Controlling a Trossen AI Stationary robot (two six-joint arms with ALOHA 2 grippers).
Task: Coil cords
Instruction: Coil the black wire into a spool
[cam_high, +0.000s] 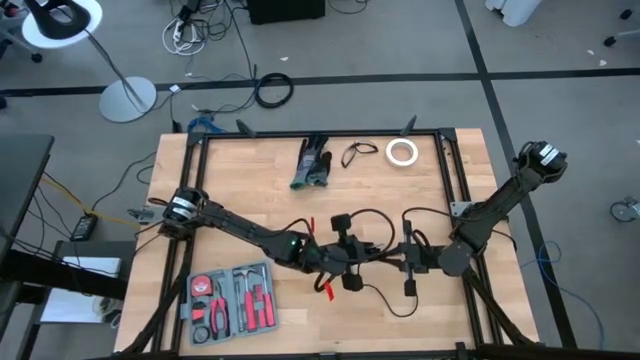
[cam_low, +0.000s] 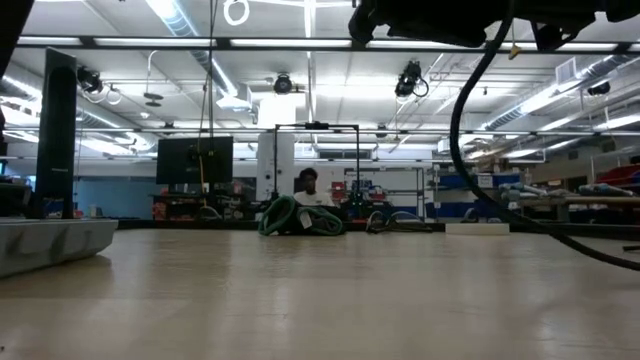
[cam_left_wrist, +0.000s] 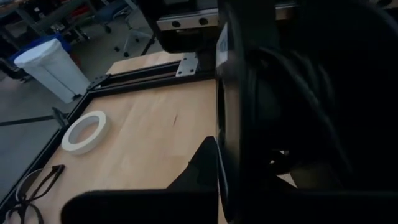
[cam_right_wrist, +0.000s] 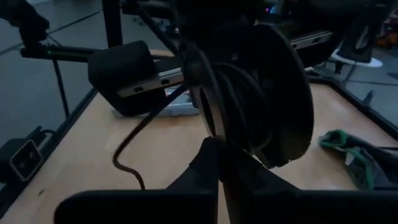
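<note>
Here, a pale, wood-grained worktop framed in black metal rail is seen from above. Both dark arms meet near its front middle. The left tool and the right tool are each closed. In the right wrist view, the other arm's round, dark gripper body and its cables are seen just beyond that tool's closed fingers. In the left wrist view, the other arm's dark gripper body fills the space beyond the left tool's closed fingers; whether anything is pinched cannot be told. From above, loose loops of thin black cord are seen arching between the two tools, with a tail trailing toward the front edge.

At the back of the worktop lie a crumpled green and grey fabric glove, a pair of thin black-framed eyeglasses and a flat white tape roll. A grey plastic tray of red-handled tools sits at the front left.
</note>
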